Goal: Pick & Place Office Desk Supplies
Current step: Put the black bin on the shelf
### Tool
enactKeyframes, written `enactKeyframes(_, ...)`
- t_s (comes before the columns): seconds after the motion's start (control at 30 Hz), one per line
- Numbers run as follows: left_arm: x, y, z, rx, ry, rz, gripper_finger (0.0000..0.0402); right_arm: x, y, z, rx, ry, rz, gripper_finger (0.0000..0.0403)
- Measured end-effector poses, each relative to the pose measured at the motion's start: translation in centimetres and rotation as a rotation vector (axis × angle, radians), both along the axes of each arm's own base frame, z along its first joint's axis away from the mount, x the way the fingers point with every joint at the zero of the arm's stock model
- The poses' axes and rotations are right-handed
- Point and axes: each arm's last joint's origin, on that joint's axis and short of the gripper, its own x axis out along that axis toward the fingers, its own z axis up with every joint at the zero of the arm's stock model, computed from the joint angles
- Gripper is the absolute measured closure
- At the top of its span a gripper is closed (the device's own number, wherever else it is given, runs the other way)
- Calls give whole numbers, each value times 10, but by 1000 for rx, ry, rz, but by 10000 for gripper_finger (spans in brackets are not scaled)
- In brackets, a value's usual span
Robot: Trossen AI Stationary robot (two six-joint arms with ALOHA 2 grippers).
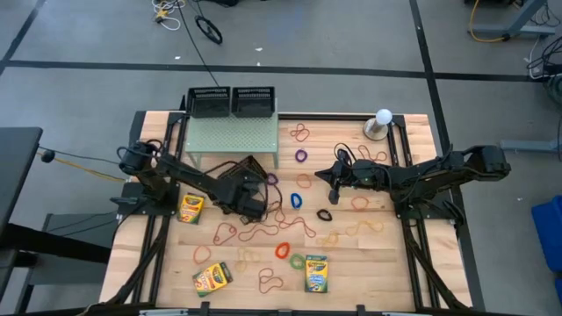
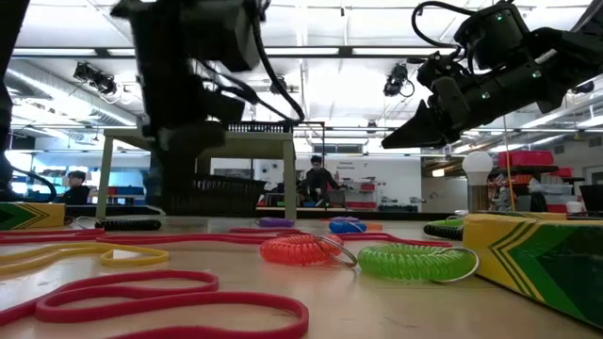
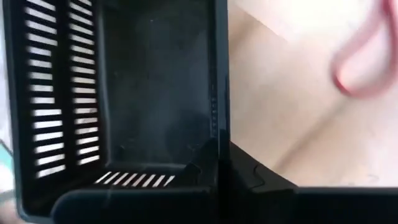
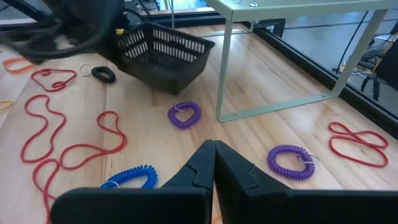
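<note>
My left gripper is shut on a black mesh tray that is held low over the wooden table just in front of the pale green shelf. Two more black trays stand side by side on top of that shelf. Crayon boxes lie flat on the table. Red and orange rubber-band loops and small coiled bands are scattered around. My right gripper hovers shut over the table's right middle, holding nothing. My left gripper pinches one side wall of the tray at its top rim, one finger inside the tray and one outside. The fingers come steeply from above. The tray is tilted; whether its low corner touches the table I cannot tell.
A white ball on a grey stand is at the far right. The shelf's legs stand close to the held tray. Purple coils and a blue coil lie between the two grippers. People sit in the room beyond.
</note>
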Motion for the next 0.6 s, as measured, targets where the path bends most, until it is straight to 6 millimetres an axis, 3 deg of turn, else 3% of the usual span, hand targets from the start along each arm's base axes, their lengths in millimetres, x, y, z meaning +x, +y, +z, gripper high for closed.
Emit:
enactKeyframes(0.3,-14,-33,2,-53,227,-434,391,0,0,0,1,0,0,392)
enactKeyframes(0.43,-12,-31,-2,-12,247,-545,391,0,0,0,1,0,-1,392)
enactKeyframes(0.6,-7,-20,-3,-49,237,-547,370,0,0,0,9,-3,-3,392)
